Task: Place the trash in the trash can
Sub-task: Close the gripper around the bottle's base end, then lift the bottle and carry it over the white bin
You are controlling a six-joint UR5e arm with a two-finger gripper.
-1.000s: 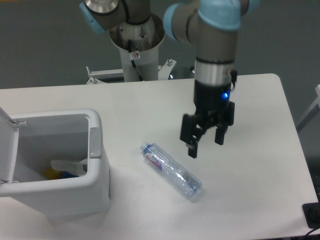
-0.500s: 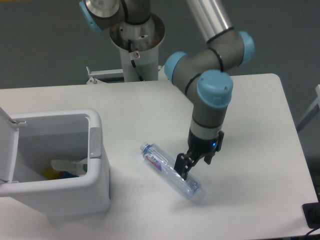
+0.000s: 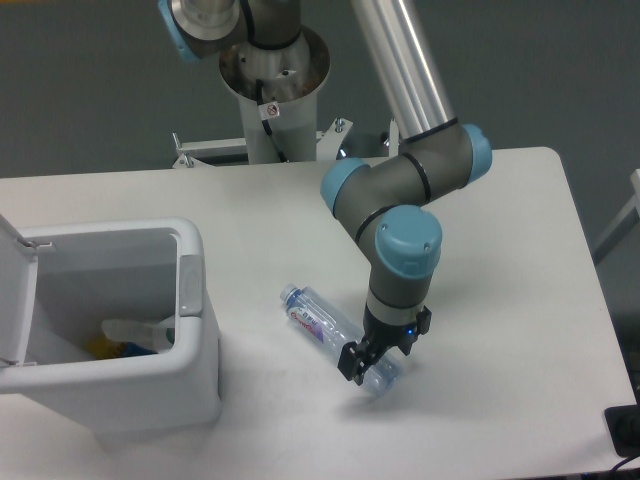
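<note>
gripper (image 3: 365, 365) | astride water bottle (image 3: 325, 328) base (contact, jaw gap unclear)

Silver tube link gleaming above grey joint housings, pale blue round caps (image 3: 407, 242) covering the joints, black wrist and gripper (image 3: 372, 358) showing a small blue light, white pedestal base carrying a black cable
</note>
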